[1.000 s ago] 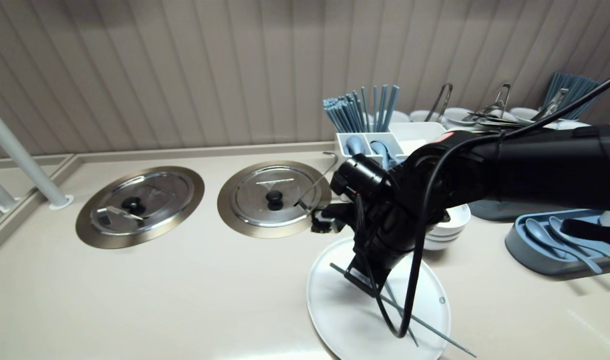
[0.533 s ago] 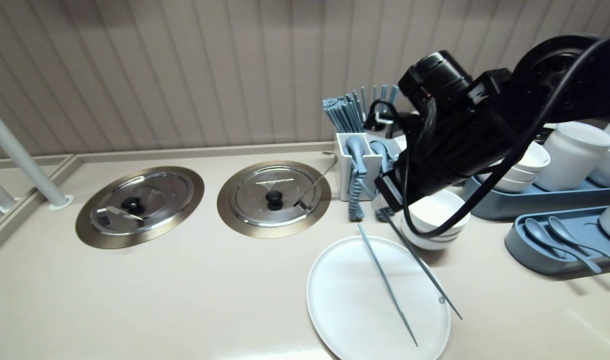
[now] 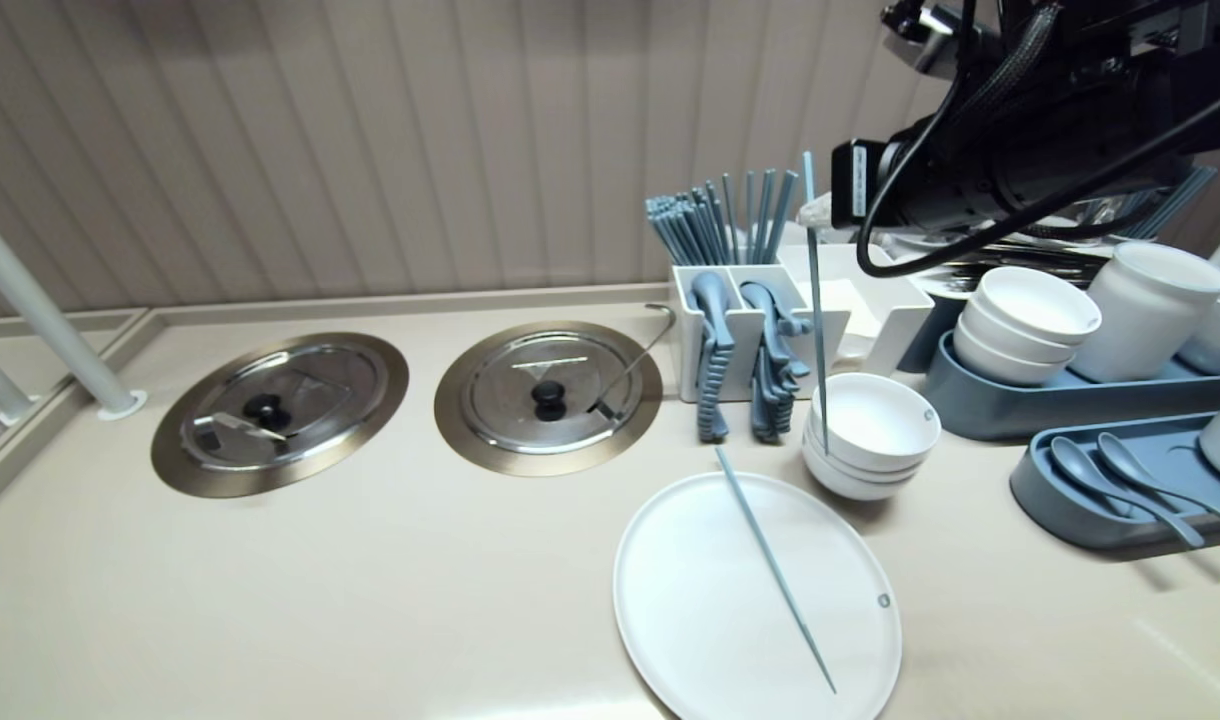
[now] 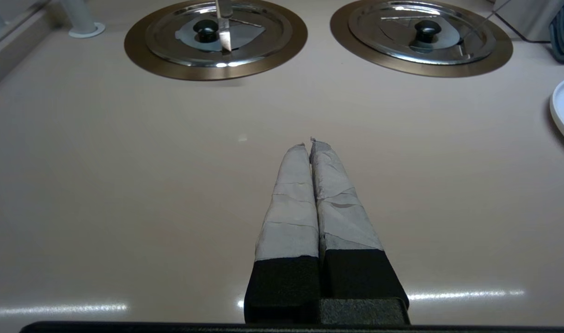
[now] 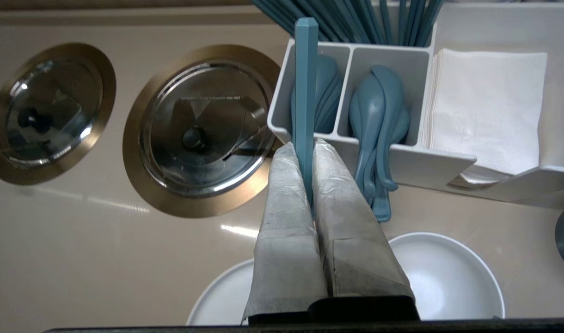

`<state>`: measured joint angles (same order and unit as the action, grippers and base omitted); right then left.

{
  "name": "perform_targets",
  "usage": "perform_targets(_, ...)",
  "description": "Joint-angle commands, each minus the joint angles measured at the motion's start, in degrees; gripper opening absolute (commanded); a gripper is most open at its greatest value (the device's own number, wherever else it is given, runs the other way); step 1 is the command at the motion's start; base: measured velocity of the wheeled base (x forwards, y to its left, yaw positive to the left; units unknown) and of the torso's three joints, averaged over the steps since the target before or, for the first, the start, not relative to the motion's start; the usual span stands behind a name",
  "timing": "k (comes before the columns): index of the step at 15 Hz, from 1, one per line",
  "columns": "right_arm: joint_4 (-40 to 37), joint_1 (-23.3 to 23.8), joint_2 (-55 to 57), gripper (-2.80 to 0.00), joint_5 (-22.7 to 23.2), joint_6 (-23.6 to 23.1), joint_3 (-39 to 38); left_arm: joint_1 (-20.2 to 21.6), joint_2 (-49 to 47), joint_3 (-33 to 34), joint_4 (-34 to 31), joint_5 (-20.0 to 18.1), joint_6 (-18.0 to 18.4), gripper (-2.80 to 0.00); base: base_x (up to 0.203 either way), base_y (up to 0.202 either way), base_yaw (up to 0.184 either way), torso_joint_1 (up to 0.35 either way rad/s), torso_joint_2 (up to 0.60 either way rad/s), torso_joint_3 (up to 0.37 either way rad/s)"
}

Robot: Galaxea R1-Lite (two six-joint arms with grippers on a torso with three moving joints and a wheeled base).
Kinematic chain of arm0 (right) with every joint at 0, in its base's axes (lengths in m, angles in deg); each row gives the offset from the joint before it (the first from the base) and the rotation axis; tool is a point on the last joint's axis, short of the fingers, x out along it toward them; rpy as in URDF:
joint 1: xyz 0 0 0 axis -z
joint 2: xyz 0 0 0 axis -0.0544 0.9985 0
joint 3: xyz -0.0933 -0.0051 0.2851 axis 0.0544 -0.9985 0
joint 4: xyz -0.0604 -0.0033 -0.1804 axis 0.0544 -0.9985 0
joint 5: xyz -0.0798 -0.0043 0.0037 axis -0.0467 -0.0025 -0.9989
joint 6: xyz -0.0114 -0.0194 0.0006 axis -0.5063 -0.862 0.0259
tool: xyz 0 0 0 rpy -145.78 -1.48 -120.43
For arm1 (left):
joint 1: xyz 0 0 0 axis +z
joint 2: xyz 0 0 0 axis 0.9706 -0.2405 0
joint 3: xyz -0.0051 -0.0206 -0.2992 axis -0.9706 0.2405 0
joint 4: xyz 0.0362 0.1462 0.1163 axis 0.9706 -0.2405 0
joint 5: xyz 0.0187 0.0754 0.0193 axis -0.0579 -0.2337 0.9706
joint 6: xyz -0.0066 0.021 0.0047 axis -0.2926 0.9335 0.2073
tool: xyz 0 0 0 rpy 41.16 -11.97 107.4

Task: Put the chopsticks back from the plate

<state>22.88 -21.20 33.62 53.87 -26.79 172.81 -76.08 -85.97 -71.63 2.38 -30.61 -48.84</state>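
Beige counter (image 3: 370, 600), ribbed wall (image 3: 370, 150); right claw (image 5: 305, 148) pinching blue chopstick (image 3: 817, 310); left claw (image 4: 309, 144) closed, empty.

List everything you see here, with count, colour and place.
beige counter: one, beige, beneath everything
round steel lids: two, silver, rear left and centre
white pole: one, white, far left
round white plate: one, white, front centre
flat blue-grey chopstick: one, blue-grey, across the plate
upright blue-grey chopstick: one, blue-grey, in right gripper over near bowls
white bowl stacks: two, white, beside plate and in rear tray
white cutlery caddy: one, white, behind plate, holding chopsticks, spoons, napkins
blue trays: two, blue, right side, holding white jar and tray spoons
right gripper: one, grey-taped, shut on upright chopstick above caddy
left gripper: one, grey-taped, shut, over counter before lids
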Motion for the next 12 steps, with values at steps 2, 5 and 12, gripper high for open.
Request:
perform_targets(2,5.55,0.23,-0.65,-2.80,-4.56,2.05,-0.38,0.00,0.02,0.44,0.02,0.05,-0.04,-2.80,0.000,0.000,0.000,0.000,0.00,0.000)
perform_targets(5,13.38,0.84,1.40,-2.80,-8.77,2.24,-0.44,0.00,0.02,0.44,0.02,0.05,-0.04,-2.80,0.000,0.000,0.000,0.000,0.00,0.000)
perform_targets(12,45.31,5.62,12.75,-2.80,-11.32,1.86,-0.38,0.00,0.02,0.44,0.02,0.05,-0.04,-2.80,0.000,0.000,0.000,0.000,0.00,0.000)
